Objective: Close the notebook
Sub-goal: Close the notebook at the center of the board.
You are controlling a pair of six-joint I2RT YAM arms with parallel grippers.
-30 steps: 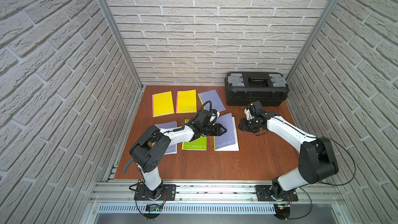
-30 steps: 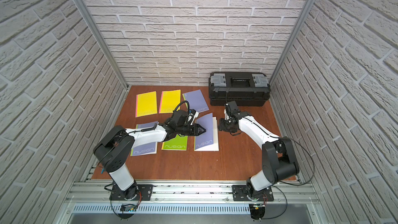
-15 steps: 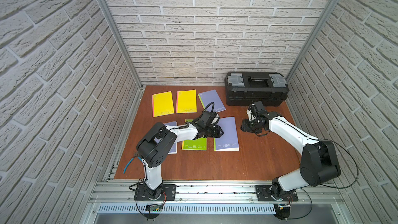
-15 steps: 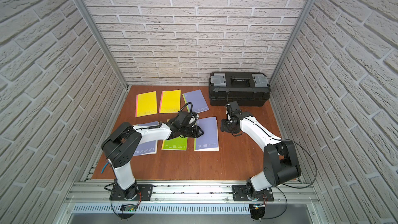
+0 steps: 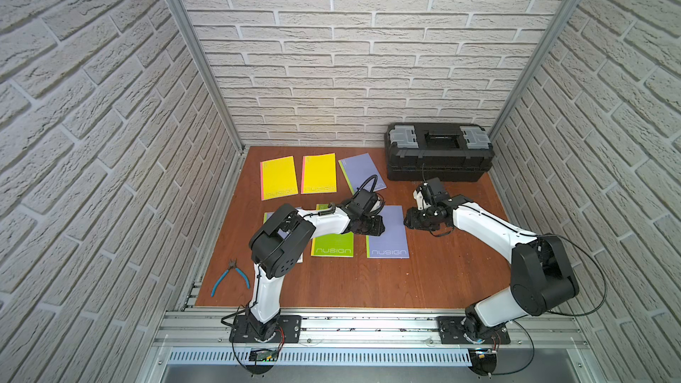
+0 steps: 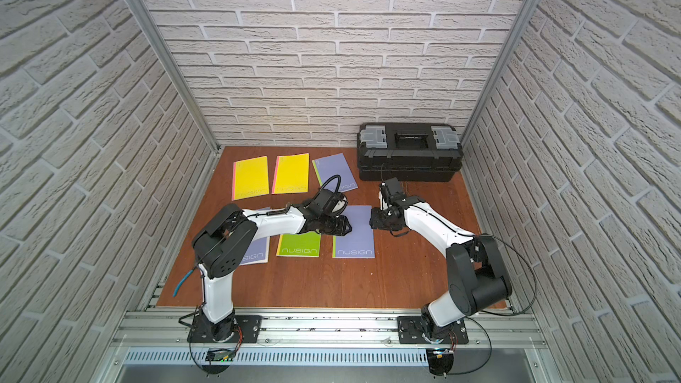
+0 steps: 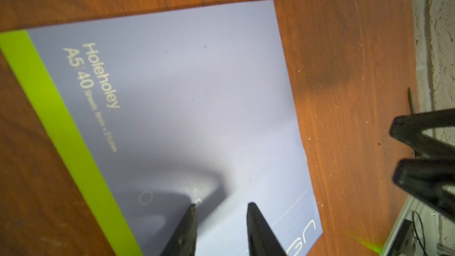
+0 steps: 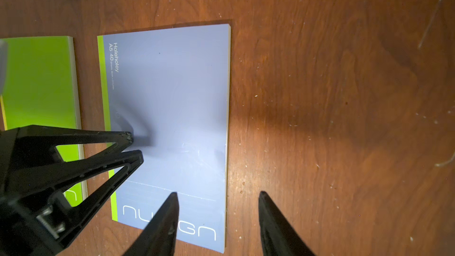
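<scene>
over the lavender notebook, near its green spine strip, the left gripper holds its jaws a little apart with nothing between them. its tips are down at the cover and their shadow meets them; whether they press on it i cannot tell. at the notebook's opposite long edge the right gripper has its jaws wider apart and grips nothing. one finger hangs over the cover by the white "nusign" lettering and the other over bare wood just beside the page edge.

the lavender notebook lies closed and flat on the table, cover up and lettering toward the front. in both top views it sits between the two grippers, the left gripper at its left side and the right gripper at its far right corner.

just left of it, a strip of wood between them, lies a green notebook, partly under the left arm. further left a half-hidden lavender notebook shows below that arm's elbow. behind these lie two yellow notebooks and a tilted back lavender notebook. a black toolbox stands shut in the back right corner. blue-handled pliers lie by the table's left edge.
</scene>
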